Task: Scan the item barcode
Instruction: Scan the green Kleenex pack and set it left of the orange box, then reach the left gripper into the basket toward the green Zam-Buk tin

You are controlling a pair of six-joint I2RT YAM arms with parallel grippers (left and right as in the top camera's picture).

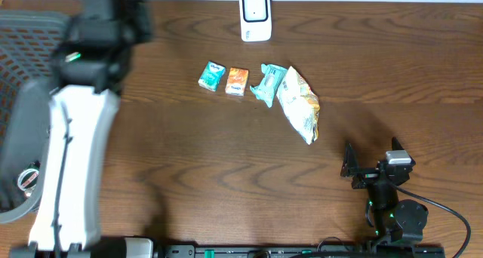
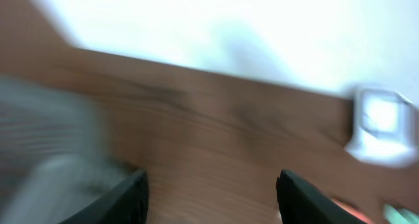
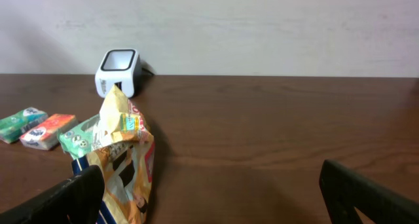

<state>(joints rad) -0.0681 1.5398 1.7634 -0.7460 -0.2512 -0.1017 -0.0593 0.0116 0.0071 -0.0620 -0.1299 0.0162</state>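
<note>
Four items lie in a row mid-table: a teal pack (image 1: 213, 75), an orange pack (image 1: 237, 81), a teal wrapper (image 1: 268, 84) and a yellow chip bag (image 1: 299, 103). The white barcode scanner (image 1: 256, 16) stands behind them at the far edge. My right gripper (image 1: 355, 167) rests open near the front right, with the chip bag (image 3: 121, 165) just ahead of its left finger and the scanner (image 3: 118, 70) beyond. My left gripper (image 2: 213, 198) is open with nothing between its fingers; its view is blurred and shows the scanner (image 2: 383, 126) off to the right. The left arm (image 1: 75, 137) reaches along the table's left side.
A grey mesh basket (image 1: 23, 47) sits at the far left, partly under the left arm, with a small round object (image 1: 29, 176) low in it. The wall runs behind the table's far edge. Bare wood lies between the right gripper and the items.
</note>
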